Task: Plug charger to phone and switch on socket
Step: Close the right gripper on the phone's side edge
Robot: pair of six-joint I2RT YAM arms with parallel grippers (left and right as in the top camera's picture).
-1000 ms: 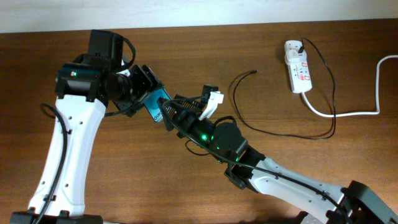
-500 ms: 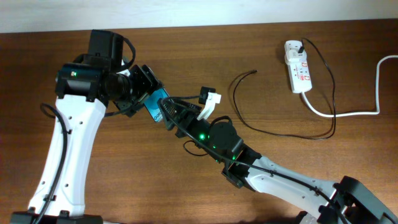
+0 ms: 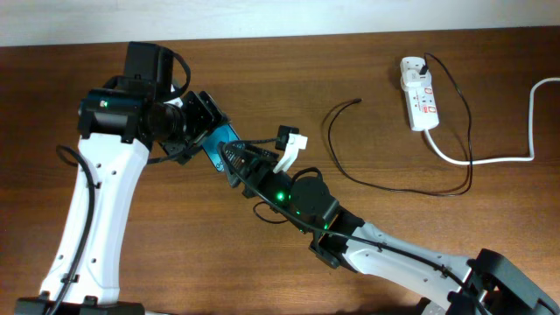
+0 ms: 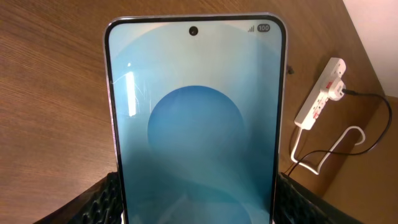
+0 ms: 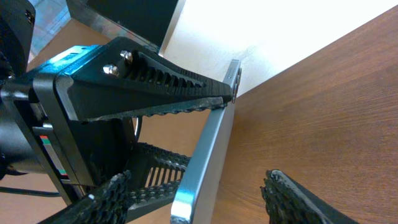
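Edgewise, phone (image 4: 196,124) clamped in left gripper (image 4: 198,202), facing spread right gripper (image 5: 196,186)

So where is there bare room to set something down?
Bare wood: the table's far edge between left arm and socket, and the near side between left arm and right arm. Crowded: mid-table, where left gripper and right gripper meet at the phone, and around the charger loop and white cord.
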